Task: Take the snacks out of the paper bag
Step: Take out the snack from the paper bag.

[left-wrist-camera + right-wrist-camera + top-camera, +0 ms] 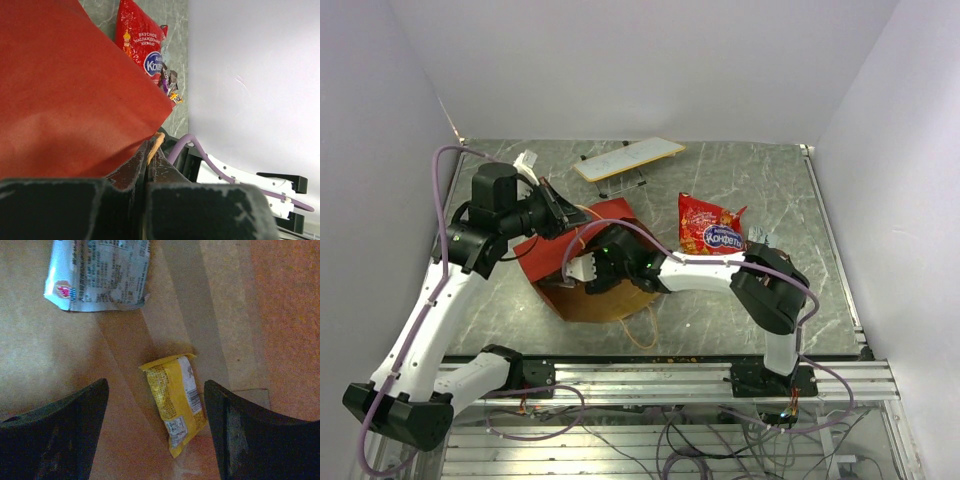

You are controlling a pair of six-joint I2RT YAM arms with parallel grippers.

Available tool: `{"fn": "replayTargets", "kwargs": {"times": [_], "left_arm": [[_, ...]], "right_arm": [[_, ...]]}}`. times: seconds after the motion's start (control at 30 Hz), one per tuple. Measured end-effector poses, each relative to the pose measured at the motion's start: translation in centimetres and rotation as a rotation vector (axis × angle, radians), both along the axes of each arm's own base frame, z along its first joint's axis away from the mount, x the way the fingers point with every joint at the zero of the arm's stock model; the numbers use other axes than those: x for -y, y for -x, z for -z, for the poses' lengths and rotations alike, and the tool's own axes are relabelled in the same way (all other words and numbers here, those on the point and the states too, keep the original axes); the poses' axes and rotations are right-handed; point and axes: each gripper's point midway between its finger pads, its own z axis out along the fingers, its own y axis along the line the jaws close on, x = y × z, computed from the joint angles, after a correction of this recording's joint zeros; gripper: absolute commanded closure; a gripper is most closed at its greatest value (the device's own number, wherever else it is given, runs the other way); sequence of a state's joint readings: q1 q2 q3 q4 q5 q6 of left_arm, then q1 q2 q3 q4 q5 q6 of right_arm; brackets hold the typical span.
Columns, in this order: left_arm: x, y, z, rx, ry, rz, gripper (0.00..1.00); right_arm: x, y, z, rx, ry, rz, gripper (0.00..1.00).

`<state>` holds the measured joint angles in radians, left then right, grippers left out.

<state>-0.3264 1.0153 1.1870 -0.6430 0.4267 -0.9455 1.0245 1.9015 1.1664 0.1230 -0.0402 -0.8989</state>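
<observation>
Paper bag: 1, lying on its side, long axis diagonal, mouth toward R arm, kraft inside showing.
L gripper: clamped tight on bag's tan cord handle.
R gripper: inside bag, jaws apart, holding nothing, one either side of yellow packet.
Inside bag: 2 snacks. Yellow one lies slantwise; silver packet beyond it.
Outside bag: 1 red chip bag just right of mouth; small candies touching it, count unclear.
</observation>
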Motion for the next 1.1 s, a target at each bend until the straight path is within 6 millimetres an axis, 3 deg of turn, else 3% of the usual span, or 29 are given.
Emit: {"fn": "replayTargets", "kwargs": {"times": [0.33,0.63,1.1], "left_arm": [[-0.2,-0.3,-0.3,-0.003,-0.041,0.009,0.93],[-0.4,-0.3,-3.1,0.058,-0.063,0.018,0.93],[-0.9,0.8,-2.3,0.029,-0.070,0.009,0.93]], "right_arm": [[0.0,-2.4,1.4,0.048,0.021,0.089,0.23],[-0.3,-4.4,3.2,0.062,0.075,0.139,0.28],[0.0,-4.5,4.7,0.056,0.134,0.107,0.77]]}}
